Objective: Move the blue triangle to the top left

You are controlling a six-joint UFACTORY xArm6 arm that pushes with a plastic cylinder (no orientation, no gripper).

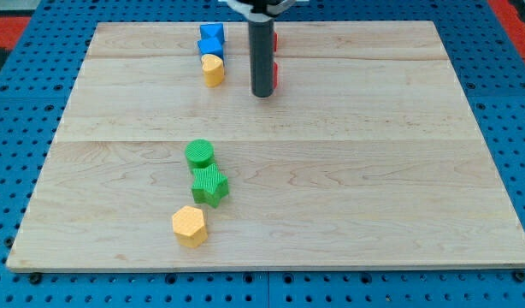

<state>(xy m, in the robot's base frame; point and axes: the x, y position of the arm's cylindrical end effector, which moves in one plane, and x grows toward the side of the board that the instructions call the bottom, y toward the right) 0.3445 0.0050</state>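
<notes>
Two blue blocks sit together near the view's top, left of centre: one (213, 32) at the board's top edge and one (209, 47) just below it; which is the triangle I cannot tell. A yellow block (213, 70) touches the lower blue one from below. My tip (262, 92) rests on the board to the right of these blocks, about sixty pixels from the yellow one, touching none of them. The rod hides most of two red blocks (274, 75) behind it.
A green round block (199, 154), a green star-like block (210, 185) and a yellow hexagon block (190, 226) lie in a loose column at the lower left of centre. The wooden board (374, 171) lies on a blue pegboard.
</notes>
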